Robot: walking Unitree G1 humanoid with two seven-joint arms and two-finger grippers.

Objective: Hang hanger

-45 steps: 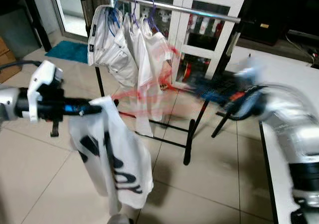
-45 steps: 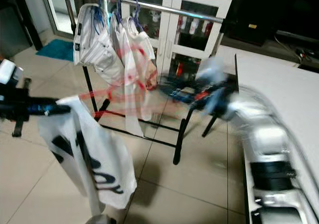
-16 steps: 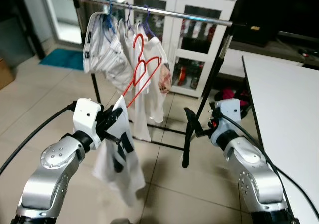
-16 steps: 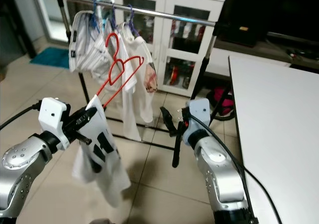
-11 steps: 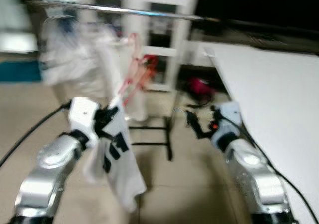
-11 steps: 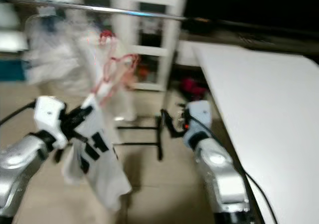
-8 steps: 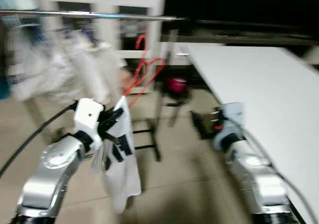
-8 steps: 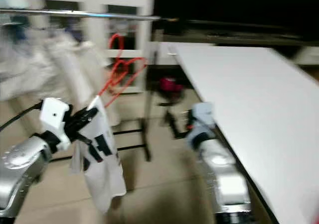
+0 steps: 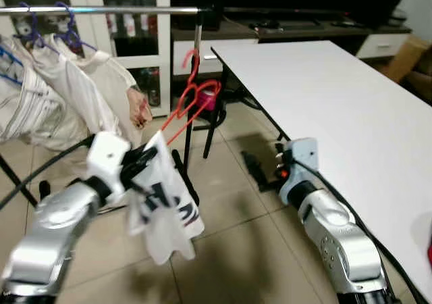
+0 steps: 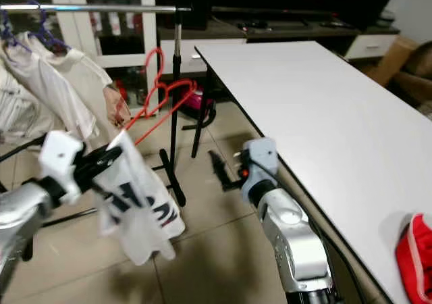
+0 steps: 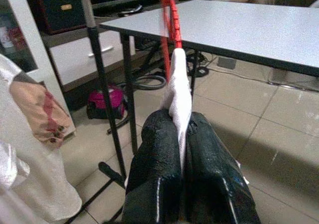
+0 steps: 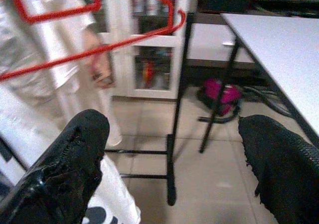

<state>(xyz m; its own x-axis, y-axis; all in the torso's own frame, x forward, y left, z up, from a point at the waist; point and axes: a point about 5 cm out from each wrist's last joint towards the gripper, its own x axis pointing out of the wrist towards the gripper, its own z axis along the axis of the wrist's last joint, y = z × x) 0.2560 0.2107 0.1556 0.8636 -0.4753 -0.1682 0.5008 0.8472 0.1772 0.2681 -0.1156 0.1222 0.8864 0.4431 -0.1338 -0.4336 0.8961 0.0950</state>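
Note:
A red hanger carries a white shirt with black print; its hook points up, below the steel rail of the clothes rack. My left gripper is shut on the shirt's collar where it sits on the hanger. In the left wrist view the black fingers pinch the white cloth, with the red hanger rising beyond. My right gripper hangs low by the table's edge, open, its fingers spread wide with nothing between them.
Several pale garments hang on purple hangers at the rail's left. A white table runs along the right, with a red item at its near corner. A white glass-door cabinet stands behind the rack, a pink vacuum cleaner on the floor.
The camera has swung right: the rack has slid left and the table has come into view. My left gripper still holds the shirt on the hanger. The right gripper stays open and low.

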